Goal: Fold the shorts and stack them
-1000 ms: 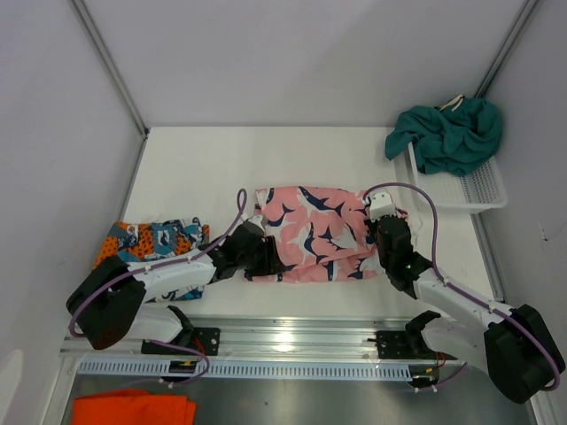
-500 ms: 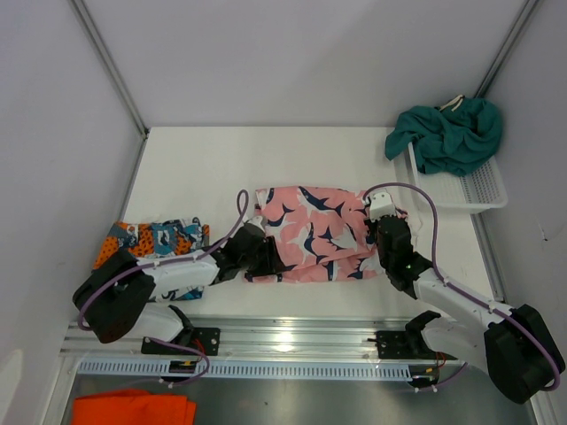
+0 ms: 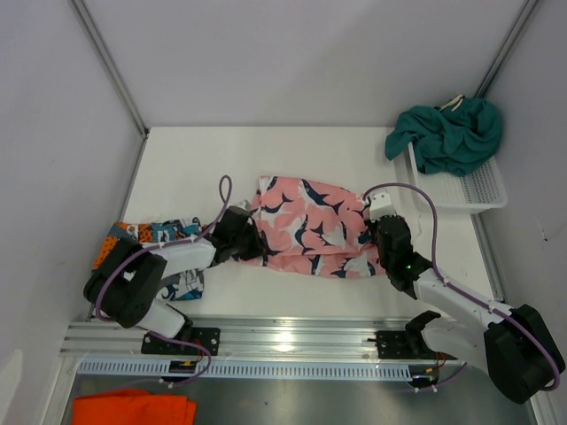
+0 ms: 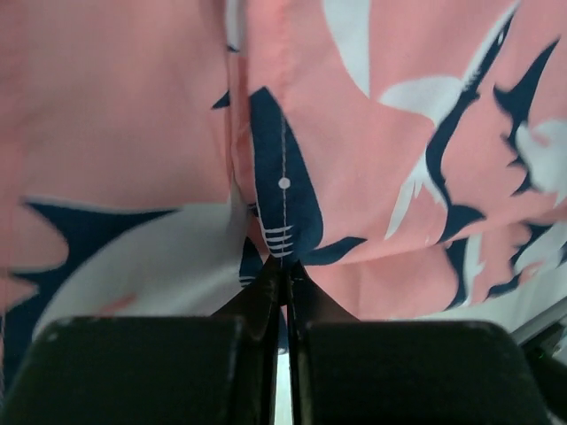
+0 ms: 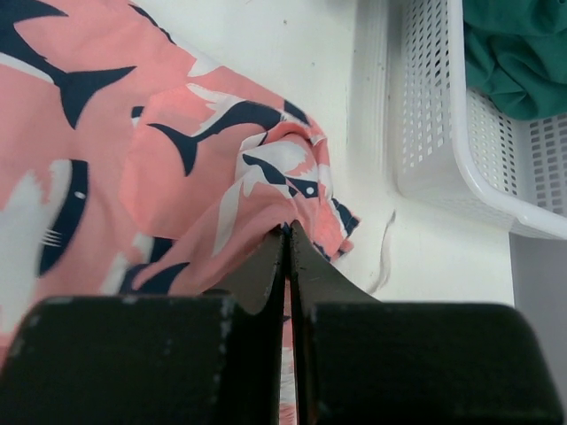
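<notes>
Pinching fabric, left claw [image 4: 285,267] and right claw [image 5: 286,233] clamp the pink shorts' [image 3: 310,228] ends.

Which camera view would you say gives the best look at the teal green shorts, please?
The top external view: the teal green shorts show whole, crumpled over the far end of the white basket. The right wrist view catches only a corner of them in the basket; the left wrist view shows none.

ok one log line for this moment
left hand: shut on pink shark-print fabric shorts | right hand: shut on same shorts | fold: not finished
</notes>
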Robot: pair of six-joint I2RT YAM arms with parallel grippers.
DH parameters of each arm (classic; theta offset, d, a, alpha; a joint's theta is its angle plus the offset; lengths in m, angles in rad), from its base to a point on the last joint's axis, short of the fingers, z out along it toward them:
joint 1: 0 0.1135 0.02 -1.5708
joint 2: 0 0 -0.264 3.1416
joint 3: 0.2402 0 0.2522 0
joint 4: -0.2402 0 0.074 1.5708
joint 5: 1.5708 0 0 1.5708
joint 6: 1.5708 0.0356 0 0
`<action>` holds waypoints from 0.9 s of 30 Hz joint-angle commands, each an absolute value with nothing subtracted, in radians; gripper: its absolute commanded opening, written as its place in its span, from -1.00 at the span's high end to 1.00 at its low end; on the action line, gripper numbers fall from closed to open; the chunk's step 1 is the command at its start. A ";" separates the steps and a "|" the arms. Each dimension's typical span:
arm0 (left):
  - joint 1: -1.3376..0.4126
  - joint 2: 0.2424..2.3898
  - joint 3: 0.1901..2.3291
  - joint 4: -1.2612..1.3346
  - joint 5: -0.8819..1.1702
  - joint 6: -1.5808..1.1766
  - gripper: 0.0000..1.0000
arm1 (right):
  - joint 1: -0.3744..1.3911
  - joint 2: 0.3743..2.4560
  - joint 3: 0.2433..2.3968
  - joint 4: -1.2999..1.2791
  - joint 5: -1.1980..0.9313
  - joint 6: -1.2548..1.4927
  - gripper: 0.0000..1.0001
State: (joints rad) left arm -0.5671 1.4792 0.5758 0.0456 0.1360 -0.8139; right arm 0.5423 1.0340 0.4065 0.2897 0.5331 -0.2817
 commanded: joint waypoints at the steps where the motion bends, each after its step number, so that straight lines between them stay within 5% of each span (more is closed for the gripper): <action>1: -0.418 1.439 0.669 0.008 0.222 -0.726 1.00 | 0.543 1.045 0.408 0.347 0.540 -0.293 1.00; 7: -0.224 1.365 0.821 -0.172 0.232 -0.641 1.00 | 0.569 1.086 0.434 0.313 0.503 -0.313 1.00; 15: -0.157 1.388 0.925 -0.192 0.296 -0.676 1.00 | 0.771 1.013 0.468 0.167 0.569 -0.276 1.00; 27: -0.025 1.445 1.101 -0.259 0.397 -0.690 1.00 | 0.853 1.029 0.594 0.057 0.621 -0.374 1.00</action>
State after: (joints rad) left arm -0.0578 1.4502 1.0485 -0.2291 0.3489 -0.6891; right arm 0.8108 1.0428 0.5549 0.1017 0.5808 -0.3500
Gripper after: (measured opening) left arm 0.003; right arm 0.006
